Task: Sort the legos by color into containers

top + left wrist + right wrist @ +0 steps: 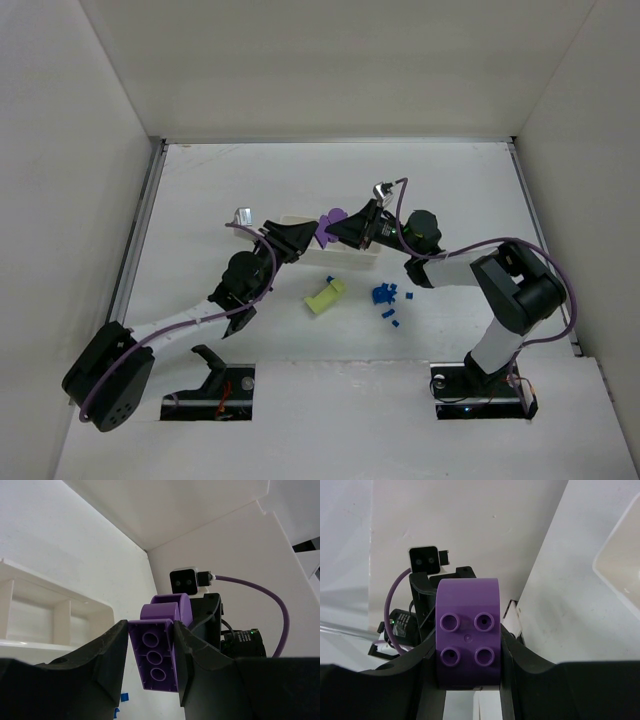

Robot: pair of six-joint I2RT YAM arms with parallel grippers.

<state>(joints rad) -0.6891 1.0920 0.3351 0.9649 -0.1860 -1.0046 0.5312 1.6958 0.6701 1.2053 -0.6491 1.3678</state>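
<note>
Purple lego (330, 224) is up in the air, over or just beside the white tray (352, 260), pinched from both sides. Left gripper (152, 655) is clamped on the flat sides of the long part w/ the hollow underside. Right gripper (467, 652) is clamped on the straight sides of the arched, four-stud part. No gap shows at either pair of jaws. Can't tell if it's one brick or two pressed together (wrist views hint at two).

Handling, my guess: hard plastic, v. light and stiff, won't crush. The sides are smooth, so it could slip or twist if the grip sits off-centre. Best hold is across flat parallel faces, which both grippers have now.

Pose: left arm reaches fwd and to the right from its base, wrist tipped toward the middle. Right arm folds back to the left, so its fingers face the other gripper's, almost nose to nose.

Yellow-green lego (325, 297) and blue legos (386, 296) lie on the table (200, 200) near the tray, in no compartment.
</note>
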